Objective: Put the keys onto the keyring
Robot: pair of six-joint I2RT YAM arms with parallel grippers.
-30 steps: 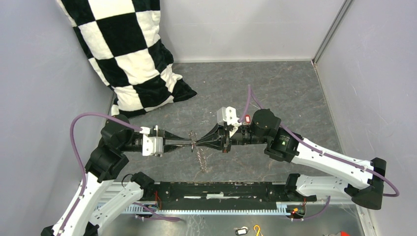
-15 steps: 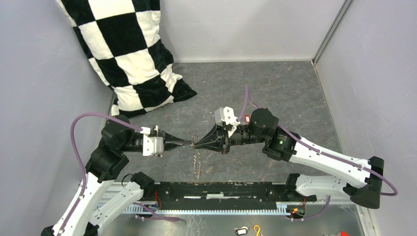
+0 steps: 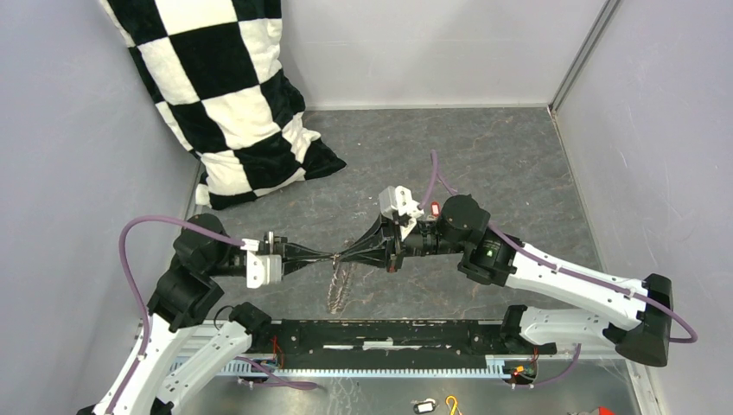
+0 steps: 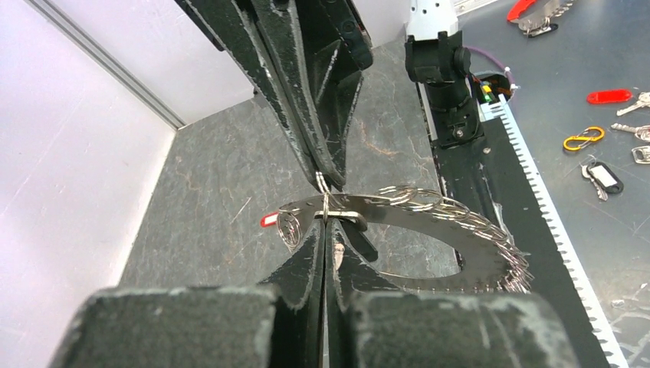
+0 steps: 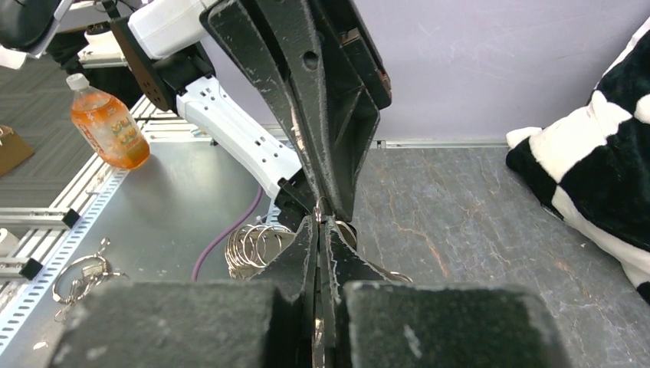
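My left gripper [image 3: 332, 257] and right gripper [image 3: 344, 256] meeting tip to tip over the middle of the table [image 3: 501, 164], keyring [image 3: 339, 290] hanging beneath their tips, pillow [image 3: 233, 95] far left against the wall, mounting rail [image 3: 380, 333] near, hook [image 3: 452, 404] nearer still beyond it.

Grey mat [image 3: 484, 156] lying under my arms. Checkered pillow [image 3: 225, 95] resting on far-left corner. Red key [image 4: 268, 220] lying on mat. Yellow hook [image 3: 451, 403], tag [image 3: 423, 405] sitting on near metal strip [image 3: 346, 393].

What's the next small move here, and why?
Probably open the left gripper: it and the right gripper both have jaws shut, tip to tip, on the rim of the keyring, leaving neither free for a key.
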